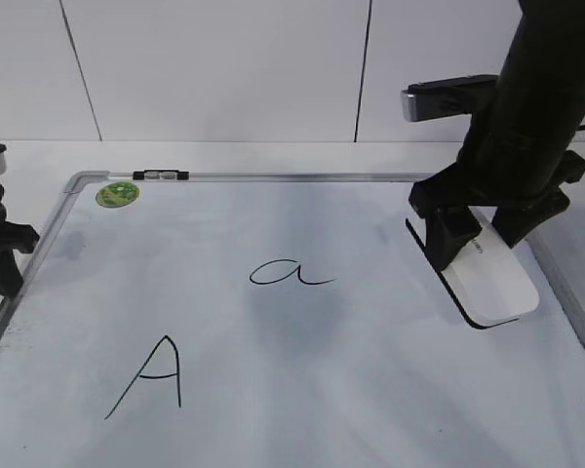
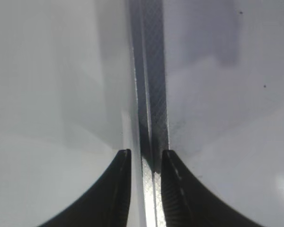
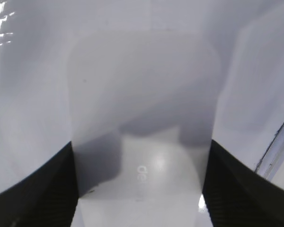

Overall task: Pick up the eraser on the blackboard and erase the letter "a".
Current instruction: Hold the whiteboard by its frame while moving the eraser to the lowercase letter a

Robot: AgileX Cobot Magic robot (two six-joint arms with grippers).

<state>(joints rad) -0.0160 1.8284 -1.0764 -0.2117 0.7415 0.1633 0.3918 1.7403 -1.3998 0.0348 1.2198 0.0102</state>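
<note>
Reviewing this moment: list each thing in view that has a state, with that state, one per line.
White oblong plastic eraser: gripped, far end tilted up.
Right gripper: shut on the eraser's sides.
Left gripper: jaws astride the board's grey frame edge.
Cursive letter "a": unerased.
Angular capital "A": intact.

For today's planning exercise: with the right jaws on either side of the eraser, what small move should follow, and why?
Probably carry the eraser left across the blackboard toward the letter "a". The right gripper has its jaws against both long sides of the eraser, which sits near the board's right edge, apart from the intact "a".
</note>
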